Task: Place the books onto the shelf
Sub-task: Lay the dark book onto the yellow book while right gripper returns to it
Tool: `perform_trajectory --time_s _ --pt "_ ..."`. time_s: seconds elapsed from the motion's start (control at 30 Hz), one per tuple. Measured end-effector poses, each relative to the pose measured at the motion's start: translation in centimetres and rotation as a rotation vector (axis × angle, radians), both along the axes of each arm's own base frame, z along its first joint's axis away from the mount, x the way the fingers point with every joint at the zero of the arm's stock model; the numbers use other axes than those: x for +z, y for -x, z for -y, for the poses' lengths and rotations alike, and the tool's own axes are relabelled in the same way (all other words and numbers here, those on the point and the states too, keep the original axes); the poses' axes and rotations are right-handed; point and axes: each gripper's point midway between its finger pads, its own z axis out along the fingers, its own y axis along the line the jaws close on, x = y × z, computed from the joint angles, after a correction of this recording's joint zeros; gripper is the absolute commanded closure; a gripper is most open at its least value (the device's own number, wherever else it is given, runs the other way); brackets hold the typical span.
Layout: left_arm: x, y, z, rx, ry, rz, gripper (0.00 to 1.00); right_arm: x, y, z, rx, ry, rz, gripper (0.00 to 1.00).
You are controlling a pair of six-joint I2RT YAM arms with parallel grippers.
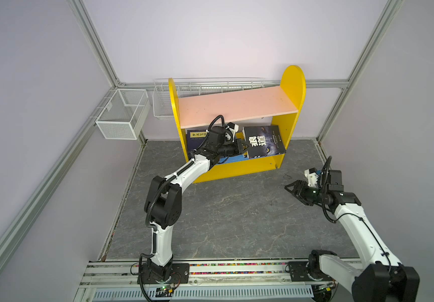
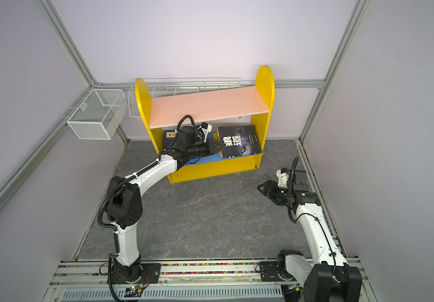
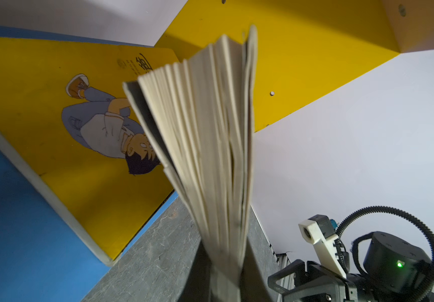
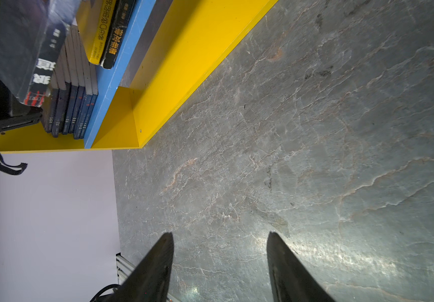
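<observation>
Under the pink board of the shelf, in both top views, the left gripper clamps 1 corner of the tilted wolf book; better, I judge, to stand it upright before releasing. Left wrist: its matte pages fan loose; the glossy yellow book rests on the blue board. Right wrist: the right gripper gapes empty over veined stone floor; thin navy books line the board.

Far left: white mesh basket hung off the aluminium frame. A longer wire basket ran along the far lilac wall. Grey veined tabletop. Slotted rail lay along the near edge.
</observation>
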Motion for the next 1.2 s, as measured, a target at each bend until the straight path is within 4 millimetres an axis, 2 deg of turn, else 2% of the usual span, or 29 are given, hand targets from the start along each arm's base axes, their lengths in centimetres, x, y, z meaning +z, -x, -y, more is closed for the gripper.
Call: perform_trajectory --time_s 0.1,0.2,0.4,0.53,0.7,0.9,1.07,1.2 --pt "-0.2 0.2 -0.3 0.013 -0.001 -0.002 1.00 0.1 0.0 -0.6 0.020 -0.028 0.010 0.40" --pt "-0.3 0.6 -0.7 0.022 0.008 -0.009 1.00 1.5 -0.6 -2.0 0.050 -0.084 0.062 0.40" --pt "-0.6 1.8 -2.0 0.054 0.037 -0.049 1.00 5.9 -2.7 -4.5 0.084 -0.163 0.223 0.39" --pt "-0.2 2.6 -3.0 0.084 0.066 -0.064 1.00 8.6 -5.1 -5.8 0.076 -0.222 0.313 0.40" --pt "1.4 3.5 -3.9 0.111 0.115 -0.058 1.00 8.9 -7.0 -7.4 0.063 -0.267 0.337 0.40" --pt "3.4 5.4 -3.9 0.106 0.183 -0.033 1.00 9.9 -7.2 -9.8 0.086 -0.296 0.382 0.40" --pt "3.3 6.9 -3.6 0.092 0.219 -0.051 1.00 11.1 -7.5 -10.6 0.079 -0.321 0.428 0.41" --pt "2.8 7.8 -3.7 0.091 0.226 -0.070 1.00 11.1 -8.0 -11.0 0.067 -0.332 0.437 0.42"
